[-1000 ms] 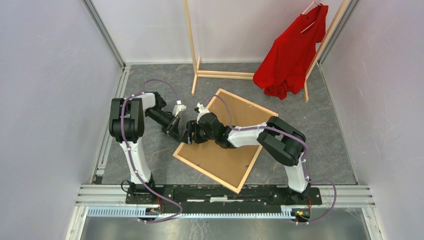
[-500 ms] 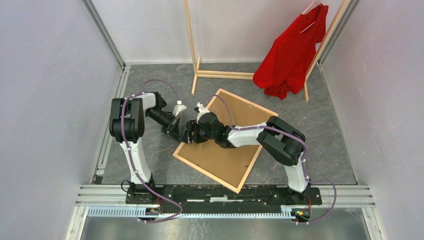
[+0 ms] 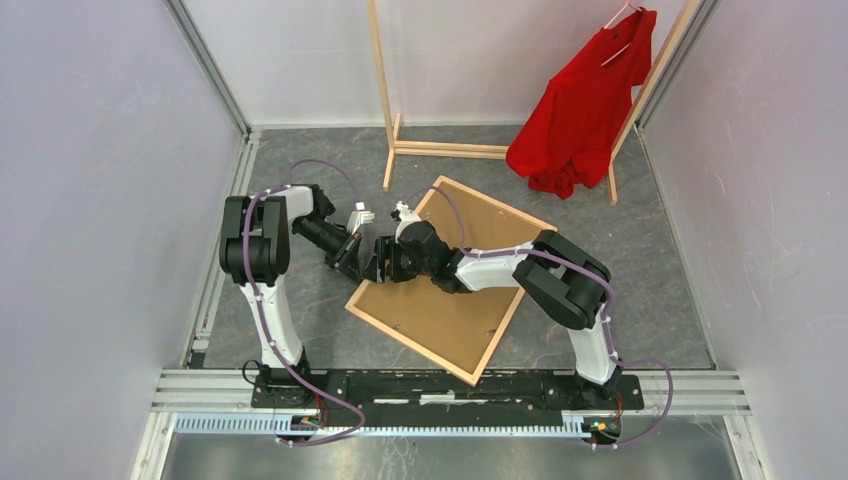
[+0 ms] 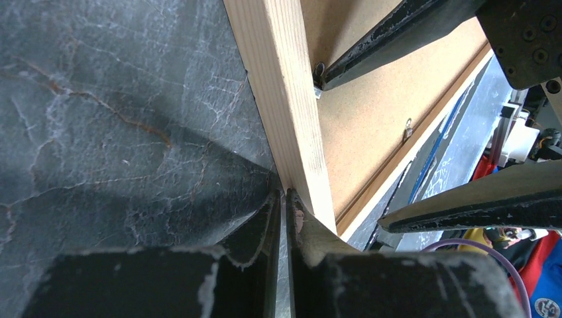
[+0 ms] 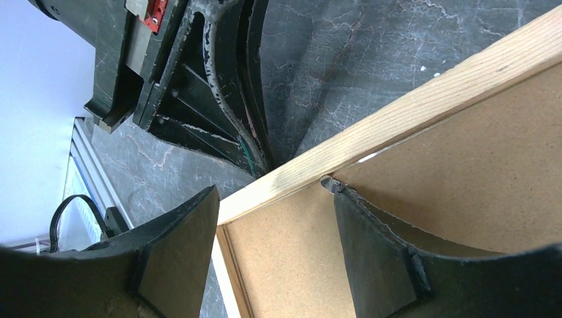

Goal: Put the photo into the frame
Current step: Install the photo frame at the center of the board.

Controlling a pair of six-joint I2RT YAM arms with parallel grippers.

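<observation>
Left wrist view: the left gripper (image 4: 283,199) is almost closed, tips against the outer edge of the frame (image 4: 281,93); the right gripper (image 5: 275,199) stands wide across that rail. The frame lies back-up on the table (image 4: 99,99), and the photo is not visible. The frame looks light and stiff, best held by its rail.

Nothing I can read from here: the small red rectangular tag (image 5: 156,13) in my right wrist view and the tiny round white badge (image 4: 543,308) in the left wrist one are just blurry blobs
</observation>
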